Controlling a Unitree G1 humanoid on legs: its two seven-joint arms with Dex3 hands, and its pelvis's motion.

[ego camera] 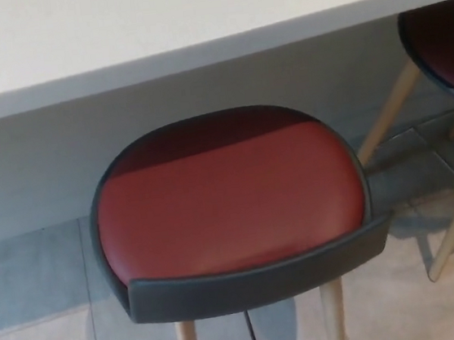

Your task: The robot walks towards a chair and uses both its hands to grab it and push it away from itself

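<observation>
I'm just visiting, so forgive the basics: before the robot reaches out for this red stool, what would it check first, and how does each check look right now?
1. Stool in front: ok. The chair sits near the middle of the head view.
2. Place to grab: ok. Its dark low backrest faces the camera, unobstructed.
3. Hands ready: cannot tell. Neither the left hand nor the right hand shows.
4. Room to push: not ok. The seat's far edge already lies in the shadow of the white counter, whose panel is close behind.
5. Sideways clearance: ok. The second stool stands apart at the right.
6. Seat free of things: ok.
</observation>
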